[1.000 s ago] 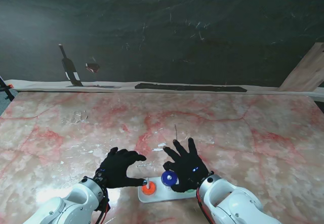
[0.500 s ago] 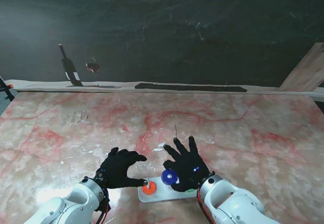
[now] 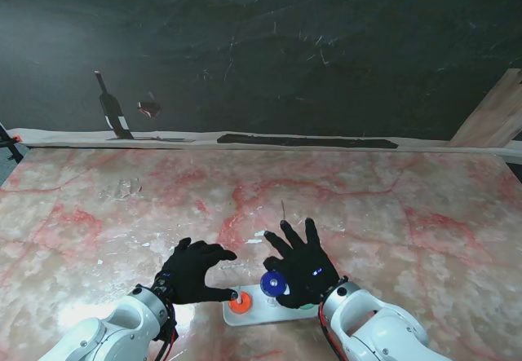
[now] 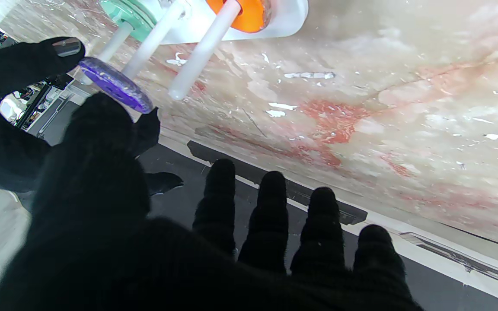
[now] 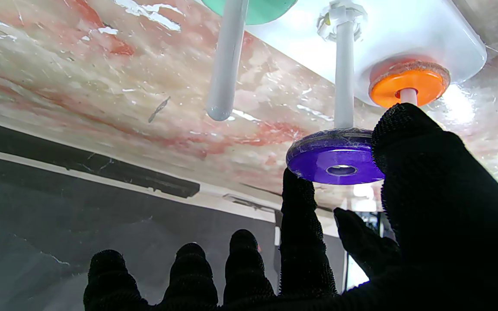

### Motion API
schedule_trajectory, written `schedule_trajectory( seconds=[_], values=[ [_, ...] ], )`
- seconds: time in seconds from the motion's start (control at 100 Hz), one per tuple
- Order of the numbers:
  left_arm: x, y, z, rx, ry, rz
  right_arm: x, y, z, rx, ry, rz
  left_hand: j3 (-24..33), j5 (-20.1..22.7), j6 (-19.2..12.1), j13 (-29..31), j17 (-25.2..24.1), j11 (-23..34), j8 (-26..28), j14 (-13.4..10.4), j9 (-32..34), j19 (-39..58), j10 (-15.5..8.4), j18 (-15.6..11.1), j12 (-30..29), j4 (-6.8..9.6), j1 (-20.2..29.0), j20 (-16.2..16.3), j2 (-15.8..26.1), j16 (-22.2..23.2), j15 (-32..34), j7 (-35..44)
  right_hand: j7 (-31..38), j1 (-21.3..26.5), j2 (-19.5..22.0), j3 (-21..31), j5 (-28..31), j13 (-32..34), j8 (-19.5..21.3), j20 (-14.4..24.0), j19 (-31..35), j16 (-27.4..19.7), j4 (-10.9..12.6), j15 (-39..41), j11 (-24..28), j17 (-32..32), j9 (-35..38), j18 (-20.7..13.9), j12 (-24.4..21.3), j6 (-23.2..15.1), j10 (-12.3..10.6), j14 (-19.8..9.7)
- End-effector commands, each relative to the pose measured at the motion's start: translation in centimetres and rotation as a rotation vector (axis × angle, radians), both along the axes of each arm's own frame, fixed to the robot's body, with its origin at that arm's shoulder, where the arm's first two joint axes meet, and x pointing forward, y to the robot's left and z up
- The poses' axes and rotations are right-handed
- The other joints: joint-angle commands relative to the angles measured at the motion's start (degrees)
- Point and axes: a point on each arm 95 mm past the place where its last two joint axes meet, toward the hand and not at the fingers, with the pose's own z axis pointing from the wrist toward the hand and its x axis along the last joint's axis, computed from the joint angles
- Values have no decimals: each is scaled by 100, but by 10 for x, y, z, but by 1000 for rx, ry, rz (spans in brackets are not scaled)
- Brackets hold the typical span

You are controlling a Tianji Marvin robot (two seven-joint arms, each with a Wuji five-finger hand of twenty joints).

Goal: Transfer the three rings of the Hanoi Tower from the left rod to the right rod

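The white base [image 3: 259, 313] stands near me with three white rods. An orange ring [image 3: 239, 302] lies at the foot of the left rod [image 4: 205, 47]. My right hand [image 3: 303, 267] is shut on the purple ring [image 3: 273, 283], pinched between the thumb [image 5: 409, 134] and a finger at the tip of the middle rod [image 5: 344, 73]. A green ring [image 5: 249, 9] sits low on the right rod [image 5: 227, 56], mostly hidden under that hand in the stand view. My left hand [image 3: 192, 270] is open, its thumb beside the orange ring, holding nothing.
The pink marble table [image 3: 383, 198] stretches far beyond the base. A black strip [image 3: 306, 141] lies along its far edge against a dark wall. A wooden board [image 3: 499, 115] leans at the far right.
Hardly anything: my right hand with the purple ring has crept a touch higher. The left hand has stayed put.
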Motion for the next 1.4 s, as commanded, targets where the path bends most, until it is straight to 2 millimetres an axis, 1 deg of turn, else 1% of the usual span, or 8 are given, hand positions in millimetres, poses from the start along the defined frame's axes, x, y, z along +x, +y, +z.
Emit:
schedule_trajectory(
  seconds=[0.0,0.49,0.83,0.87,0.93,1.11,1.17,1.39],
  values=[
    [-1,-1,0,0,3,-3,-3,2,1,4,-5,6,-33,-148,-4,-244,-4,-89,35,24,-144,-35,-5,-34,-15,-102,121,-53,-96,-17,-100,-50,122,218,17,319,-189,-200,248,162,-7,37,139,-9,-96,-80,-96,148,-56,-125,86,5],
    [-2,-1,1,3,6,-3,-5,0,8,-7,-14,4,-17,-128,-4,-249,-3,-87,37,23,-146,-35,-6,-35,-15,-107,125,-54,-119,-17,-100,-37,105,222,4,325,-184,-201,279,271,14,45,138,-7,-90,-91,-93,140,-49,-118,79,10],
    [-2,-2,1,5,9,-5,-5,1,8,-7,-9,9,-4,-136,0,-253,-5,-91,40,32,-159,-34,-4,-28,-18,-106,132,-53,-166,-18,-98,4,81,218,-12,332,-225,-201,290,336,27,44,139,-10,-115,-100,-108,138,-59,-121,79,5],
    [-2,-2,1,5,9,-5,-5,0,8,-5,-11,7,-3,-70,4,-251,-6,-90,49,33,-158,-35,-4,-24,-17,-107,128,-54,-167,-18,-97,36,80,217,-10,335,-229,-202,292,342,27,42,139,-11,-121,-101,-110,138,-60,-115,79,6],
    [-2,-2,1,5,9,-4,-6,0,9,-1,-13,6,1,-154,1,-254,-6,-92,34,37,-165,-36,-8,-27,-18,-106,129,-55,-167,-18,-98,4,79,216,-14,337,-232,-200,296,348,27,41,139,-11,-125,-102,-107,138,-61,-122,81,2],
    [-2,-1,1,5,10,-3,-9,-3,14,2,-26,-1,9,-67,0,-255,-5,-92,38,36,-168,-40,-7,-23,-18,-107,125,-60,-180,-20,-99,34,79,228,-12,343,-233,-201,305,373,32,41,139,-9,-128,-102,-101,136,-56,-126,83,5],
    [-2,-1,1,5,10,-3,-10,-4,15,4,-30,-5,11,-155,1,-259,-4,-92,25,38,-171,-40,-10,-34,-19,-107,122,-61,-181,-21,-101,3,78,227,-11,342,-235,-200,307,379,33,41,139,-9,-128,-104,-102,137,-55,-128,79,3],
    [-2,-1,1,7,11,-4,-14,-10,21,4,-45,-23,21,-114,3,-259,-3,-94,23,37,-179,-46,-1,-36,-20,-109,124,-69,-197,-22,-103,21,78,239,-11,339,-233,-198,318,409,40,47,139,-5,-122,-107,-96,141,-49,-140,77,-7]
  ],
)
